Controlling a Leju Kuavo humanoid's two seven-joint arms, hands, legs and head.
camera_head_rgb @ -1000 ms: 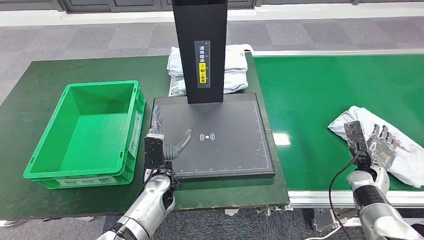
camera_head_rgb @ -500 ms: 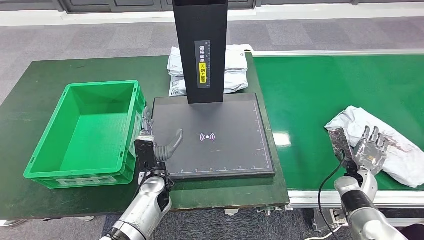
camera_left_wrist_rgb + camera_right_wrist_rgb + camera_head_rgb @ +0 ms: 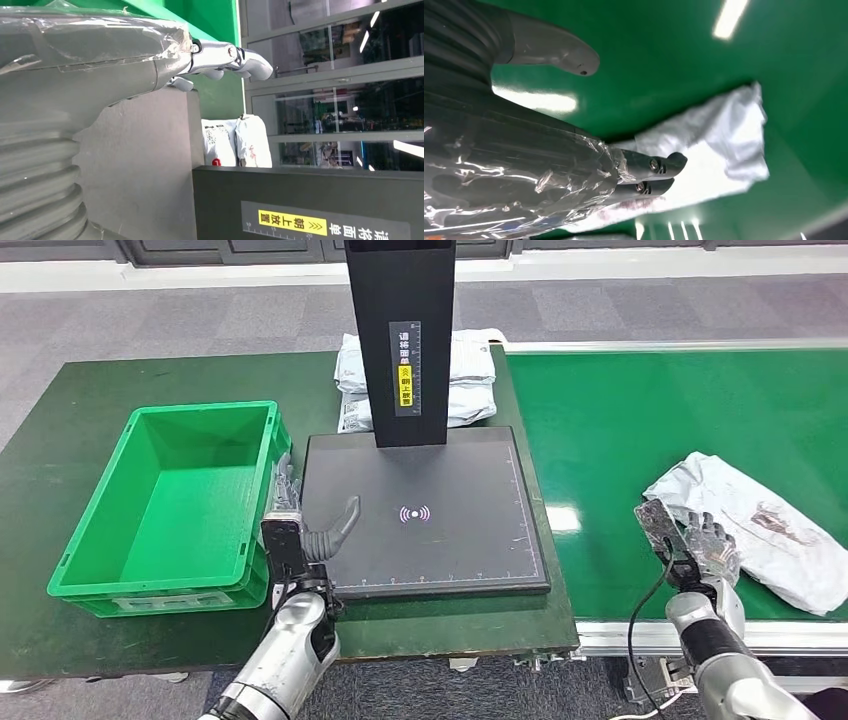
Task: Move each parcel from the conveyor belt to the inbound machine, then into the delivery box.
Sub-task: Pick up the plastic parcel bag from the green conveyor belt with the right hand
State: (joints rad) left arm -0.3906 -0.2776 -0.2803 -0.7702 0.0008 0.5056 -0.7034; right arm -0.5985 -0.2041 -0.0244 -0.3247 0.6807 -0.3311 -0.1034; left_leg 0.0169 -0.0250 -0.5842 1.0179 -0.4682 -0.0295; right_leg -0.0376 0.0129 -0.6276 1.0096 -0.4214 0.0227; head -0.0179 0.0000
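Nearest the robot, its right hand (image 3: 706,552) hovers over the green conveyor belt (image 3: 640,430) at the near edge of a crumpled white parcel (image 3: 760,530), fingers apart and gripping nothing — placed, it seems, to take the parcel from its closest side. The parcel lies flat on the belt, not yet lifted. The left hand (image 3: 300,530) waits with fingers apart and nothing held in the gap between the green delivery box (image 3: 255,500) and the dark plate of the inbound machine (image 3: 470,550), thumb reaching over the plate's edge; a fair guess is that it stands ready to carry the parcel on from plate to box. The box is open and holds no parcels. On the plate a pink-and-white wireless-style mark (image 3: 414,513) shows where a parcel should sit. Beyond, the machine's black column (image 3: 400,300) carries a strip of Chinese characters, partly on yellow (too small to read with confidence). Behind it, white parcels (image 3: 470,380) with printed labels lie stacked on the desk (image 3: 150,380)
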